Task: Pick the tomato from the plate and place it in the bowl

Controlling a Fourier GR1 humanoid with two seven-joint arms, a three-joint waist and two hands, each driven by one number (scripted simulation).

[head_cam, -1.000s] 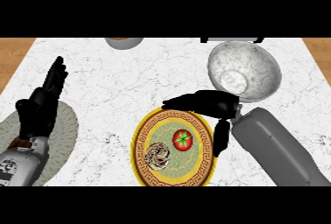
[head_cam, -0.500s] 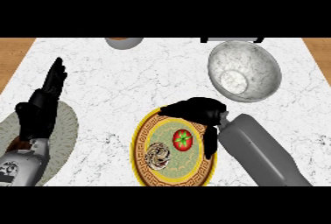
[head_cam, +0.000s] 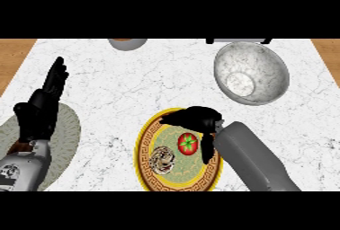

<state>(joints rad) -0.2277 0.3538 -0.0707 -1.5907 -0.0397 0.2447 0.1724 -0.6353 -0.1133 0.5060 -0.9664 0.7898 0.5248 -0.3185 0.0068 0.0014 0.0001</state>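
Two hands are showing over the bench [head_cam: 133, 81]. The left hand [head_cam: 40, 112] is resting open near the left edge, fingers straight and pointing up. On the plate [head_cam: 143, 148], the tomato [head_cam: 188, 143] is sitting right of a brown lump [head_cam: 162, 160]. It is round with no clear long axis, its green stalk end facing up. The right hand [head_cam: 196, 117] is hovering over the plate's upper right rim, half open and holding nothing. Its fingers [head_cam: 208, 148] are hanging just beside the tomato, closer than half a second ago. The tomato is lying where it lay. The bowl [head_cam: 266, 63] is standing well apart, upper right.
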